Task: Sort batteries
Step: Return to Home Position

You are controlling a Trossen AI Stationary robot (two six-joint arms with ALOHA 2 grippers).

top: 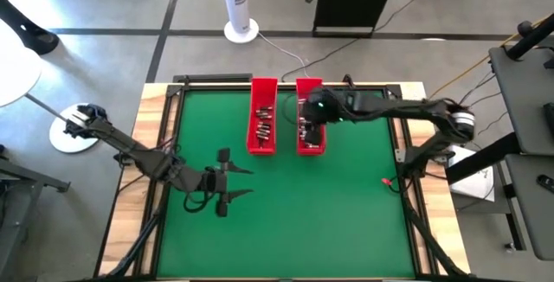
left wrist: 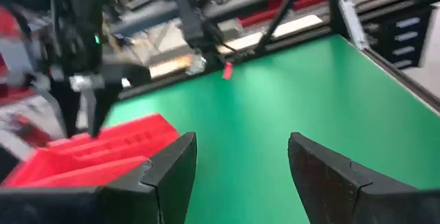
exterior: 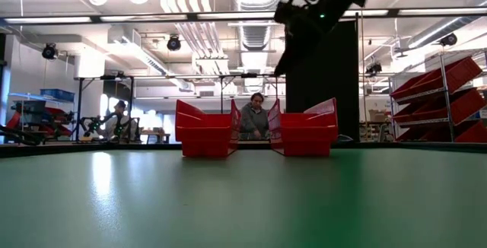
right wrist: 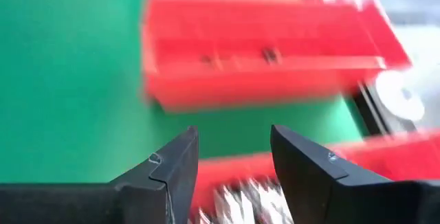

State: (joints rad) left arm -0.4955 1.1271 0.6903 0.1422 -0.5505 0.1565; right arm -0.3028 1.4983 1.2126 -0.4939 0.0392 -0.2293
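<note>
**Entry: sorting station, two-arm rig**

- **Surface:** green table (top: pixel 346 221), with two long red trays side by side at its far middle.
- **Left red tray (top: pixel 264 87):** held a small cluster of batteries (top: pixel 263 128) towards its near end.
- **Right red tray (top: pixel 309 84):** held a second cluster. These showed silvery in the right wrist view, directly below that arm's fingers.
- **Right gripper (right wrist: pixel 232 141):** hung over the right red tray. Jaws were parted with nothing between them.
- **Left gripper (top: pixel 241 182):** sat over bare green at the near left, well apart from both trays. Jaws were spread wide and empty.
- **Stage, as judged:** no loose battery was noted on the mat, but the sort looked still under way, with the right gripper opening over its tray.

**Hazards**
- The right gripper looked close above its tray. A sideways pull before enough lift could catch a wall, shove the tray against its neighbour, or tip it and scatter the contents.
- A battery clinging to a finger could be carried out and dropped on the table; none was seen doing so.

**Not determinable**
- The number of batteries in either tray, and whether each tray held only one kind, because the pieces were too small.
- The tray contents in the low view, where the walls hid them.
- The left gripper in the low view, where the top edge cut off most of it.
- The right gripper's height above the tray.
- A person (exterior: pixel 255 119) sat beyond the table, partly screened by the trays
</note>
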